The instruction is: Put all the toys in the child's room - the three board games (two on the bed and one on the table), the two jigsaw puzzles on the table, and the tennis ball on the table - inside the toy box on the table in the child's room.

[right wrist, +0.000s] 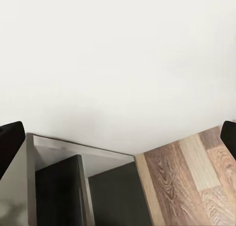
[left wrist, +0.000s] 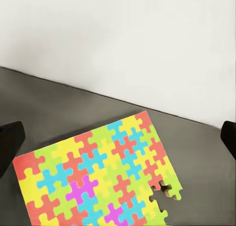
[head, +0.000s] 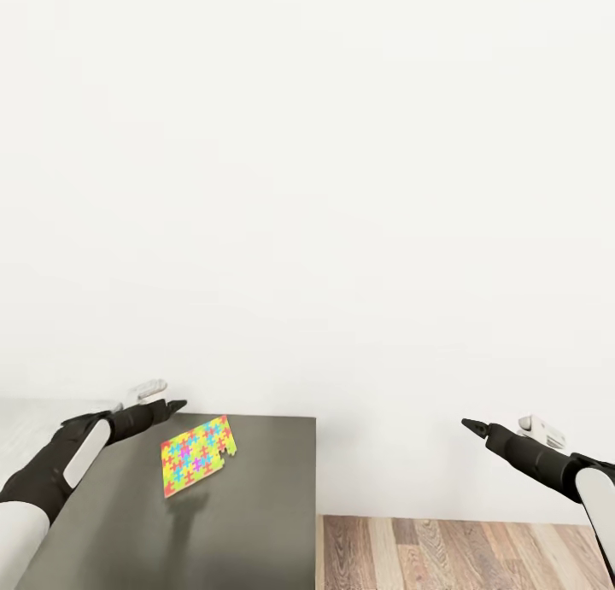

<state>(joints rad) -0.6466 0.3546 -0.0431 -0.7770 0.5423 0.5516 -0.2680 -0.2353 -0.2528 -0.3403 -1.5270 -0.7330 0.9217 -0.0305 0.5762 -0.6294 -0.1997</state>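
Down at seven o'clock in my head view, a dark grey flat-topped surface (head: 256, 505) is sitting against the plain white wall (head: 307, 189), and a thin rectangular jigsaw puzzle sheet of bright red, yellow, green, blue and pink interlocking pieces (head: 198, 455) is showing over it, looking tilted up on one edge with a faint shadow trailing below it toward six o'clock. My left gripper (head: 175, 405), a black pincer on a black-and-white arm, is reaching in from nine o'clock and hovering just beside the puzzle's upper corner, apart from it. Through my left wrist camera I am looking at the same puzzle sheet (left wrist: 98, 174) against the dark surface (left wrist: 49, 103), with a few pieces missing at one corner; my two dark fingertips (left wrist: 10, 142) are standing far apart at the edges of that picture, so the pincer is spread wide and gripping nothing. My right gripper (head: 468, 423) is pointing toward nine o'clock from the four o'clock side of the head view, out over the wood plank floor (head: 461, 552), well apart from the puzzle. My right wrist camera is looking at floor planks (right wrist: 191, 182), wall and a dark grey stepped piece of furniture (right wrist: 73, 191); those fingertips (right wrist: 10, 142) are also spread wide, empty.
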